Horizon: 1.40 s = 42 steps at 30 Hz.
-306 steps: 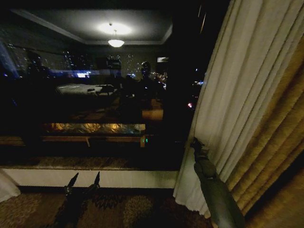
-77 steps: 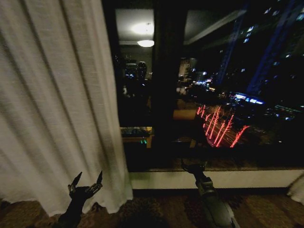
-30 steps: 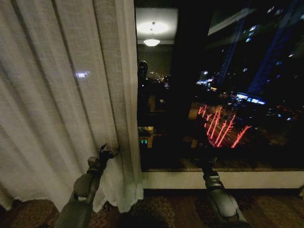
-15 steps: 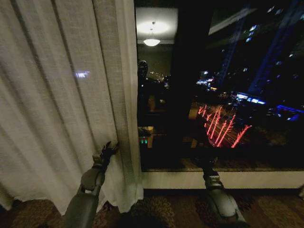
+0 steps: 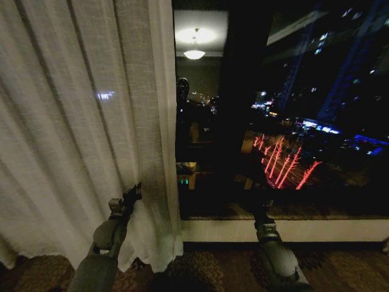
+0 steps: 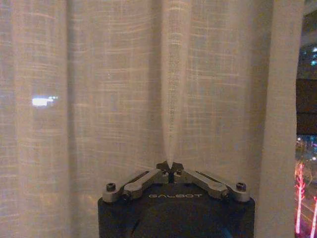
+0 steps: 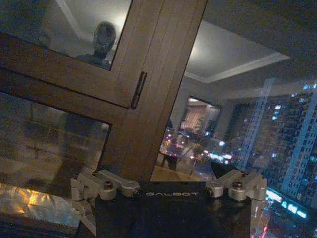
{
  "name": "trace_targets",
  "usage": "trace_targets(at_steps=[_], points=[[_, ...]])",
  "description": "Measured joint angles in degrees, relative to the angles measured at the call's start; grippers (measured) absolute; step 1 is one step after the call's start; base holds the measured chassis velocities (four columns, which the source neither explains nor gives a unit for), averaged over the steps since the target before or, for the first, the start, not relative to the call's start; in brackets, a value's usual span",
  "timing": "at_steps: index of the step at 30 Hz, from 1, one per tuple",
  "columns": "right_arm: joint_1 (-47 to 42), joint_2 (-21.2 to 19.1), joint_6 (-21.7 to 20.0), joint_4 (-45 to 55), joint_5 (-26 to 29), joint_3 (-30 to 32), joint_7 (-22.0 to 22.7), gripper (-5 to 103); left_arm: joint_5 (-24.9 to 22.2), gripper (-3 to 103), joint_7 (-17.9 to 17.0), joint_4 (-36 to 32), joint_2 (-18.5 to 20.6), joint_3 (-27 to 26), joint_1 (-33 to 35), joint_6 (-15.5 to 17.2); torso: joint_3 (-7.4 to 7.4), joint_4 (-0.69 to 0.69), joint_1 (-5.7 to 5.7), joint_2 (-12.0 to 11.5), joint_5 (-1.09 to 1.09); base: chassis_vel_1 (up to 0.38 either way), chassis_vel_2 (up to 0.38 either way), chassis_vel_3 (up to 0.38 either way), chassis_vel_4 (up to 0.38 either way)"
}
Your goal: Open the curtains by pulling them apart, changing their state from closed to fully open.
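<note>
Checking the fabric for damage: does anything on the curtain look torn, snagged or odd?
No tear shows. The left gripper is shut on a pleat of the curtain, puckering it into a sharp fold. The right gripper waits open by the window.

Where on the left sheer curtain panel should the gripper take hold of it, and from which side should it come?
Grip one vertical pleat near the panel's inner edge, low down, coming straight at the fabric from the room side. The sheer curtain hangs in upright folds, so a pleat gives a ridge for the fingers to pinch. The left gripper is shut on such a fold. The right gripper waits at the window.
</note>
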Motion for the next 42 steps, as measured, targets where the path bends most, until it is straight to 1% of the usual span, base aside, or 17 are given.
trace_targets(at_steps=[4,11,19,27,33,35,39,42], points=[[-0.1,-0.1,-0.1,0.1,-1.4,-0.4,0.0,100,-0.4,0,0.1,-0.7,0.2,-0.8,0.6,0.0,0.00,0.00,0.00,0.0,0.01,0.000,0.000,0.000,0.000],[-0.2,-0.2,-0.1,0.1,-1.6,-0.6,0.0,100,-0.5,0,0.1,-1.5,0.2,-1.2,1.6,0.0,0.00,-0.01,0.00,0.0,0.01,0.017,0.005,-0.012,-0.010],[-0.2,-0.2,0.0,-0.3,-1.6,-0.6,-0.2,100,-0.5,0,0.2,-2.0,0.2,-1.4,2.2,0.0,0.00,-0.01,0.00,0.0,0.02,0.142,0.106,-0.125,-0.110],[0.4,-0.6,0.1,-1.4,-1.6,-0.6,-1.6,100,-0.5,0,0.3,-2.7,0.2,-2.1,2.9,-0.1,0.00,0.00,0.00,0.0,0.01,0.258,0.252,-0.247,-0.261],[0.7,-0.7,0.2,-1.9,-1.6,-0.9,-1.6,100,-0.5,0,0.4,-3.3,0.2,-2.5,3.5,-0.1,0.00,0.00,0.00,0.0,0.01,0.299,0.326,-0.313,-0.324],[0.8,-0.8,0.4,-2.3,-1.6,-1.1,-1.7,100,-0.5,0,0.4,-3.9,0.2,-2.9,4.0,-0.1,0.00,-0.02,0.00,0.0,0.02,0.346,0.346,-0.357,-0.357],[0.9,-0.9,0.9,-2.6,-1.6,-1.1,-1.7,100,-0.4,0,0.5,-4.7,0.1,-3.3,5.0,-0.1,0.00,0.01,-0.01,0.0,-0.01,0.355,0.354,-0.351,-0.354],[0.9,-1.0,1.1,-2.7,-1.5,-1.1,-1.7,100,-0.4,0,0.5,-5.1,0.1,-3.6,5.6,-0.1,0.00,0.00,-0.01,0.0,0.01,0.371,0.363,-0.378,-0.353]])
